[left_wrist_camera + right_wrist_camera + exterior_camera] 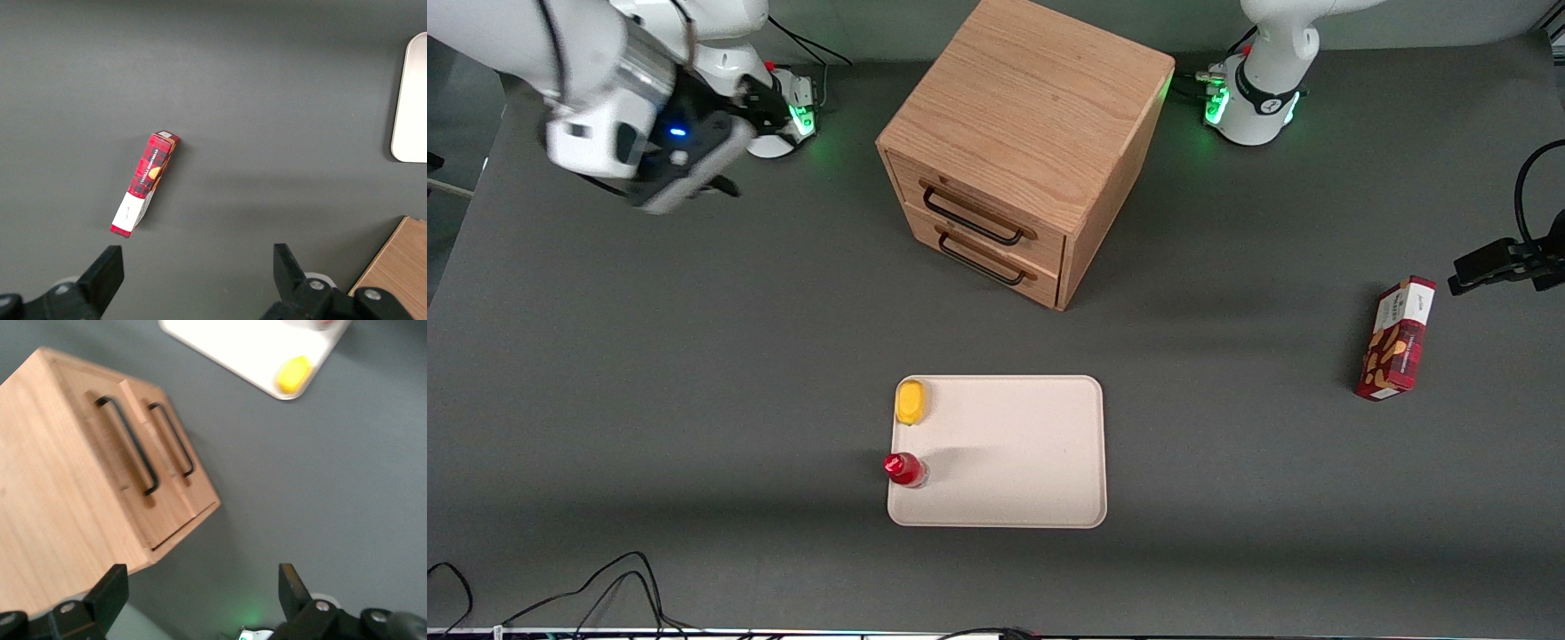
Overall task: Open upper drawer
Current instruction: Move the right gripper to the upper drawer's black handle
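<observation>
The upper drawer (978,206) sits shut in the wooden cabinet (1032,116) at 12 o'clock on the tabletop (694,356), above the lower drawer (985,253). The gripper (203,590) hangs released at 10 o'clock, well apart from the cabinet.

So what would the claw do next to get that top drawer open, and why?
Probably travel toward the cabinet and come down level with the upper drawer, lining up on its black handle. The claw hangs open above the table toward the working arm's end, well clear of the cabinet, and the drawer looks fully closed, so it has to reach the handle before pulling.
</observation>
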